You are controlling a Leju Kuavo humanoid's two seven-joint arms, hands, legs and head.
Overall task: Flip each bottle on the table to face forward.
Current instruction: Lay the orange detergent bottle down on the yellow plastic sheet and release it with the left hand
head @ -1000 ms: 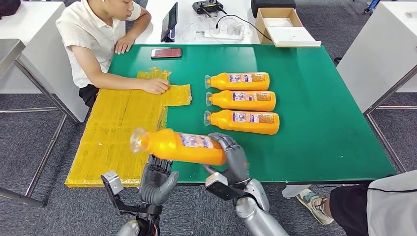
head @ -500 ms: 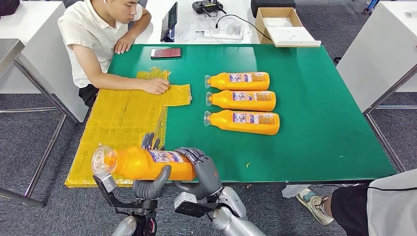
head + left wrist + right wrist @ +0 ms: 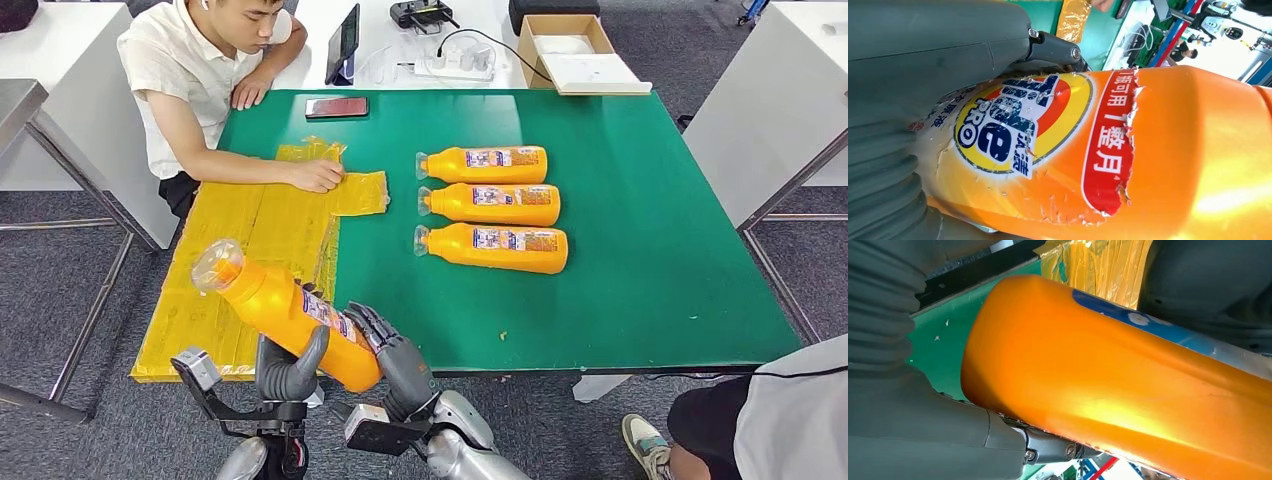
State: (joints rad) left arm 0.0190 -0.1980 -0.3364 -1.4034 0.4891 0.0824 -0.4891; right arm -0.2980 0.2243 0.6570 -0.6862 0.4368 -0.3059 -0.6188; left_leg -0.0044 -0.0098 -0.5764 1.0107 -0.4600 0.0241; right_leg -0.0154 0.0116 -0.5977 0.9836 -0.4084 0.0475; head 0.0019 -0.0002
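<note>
My left (image 3: pixel 287 368) hand grips the bottle (image 3: pixel 285 308) at lower left; I turn it upright, cap up

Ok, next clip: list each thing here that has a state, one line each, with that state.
Held bottle: lifted off the table, tilted, cap up and to the left, gripped by the left hand.
Left hand: grips the held bottle.
Right hand: open, letting go of the held bottle near its base.
Three bottles: lying on their sides in a row on the green table, caps to the left, labels up.
Phone: lying flat, screen dark.
Cardboard box: open.
</note>
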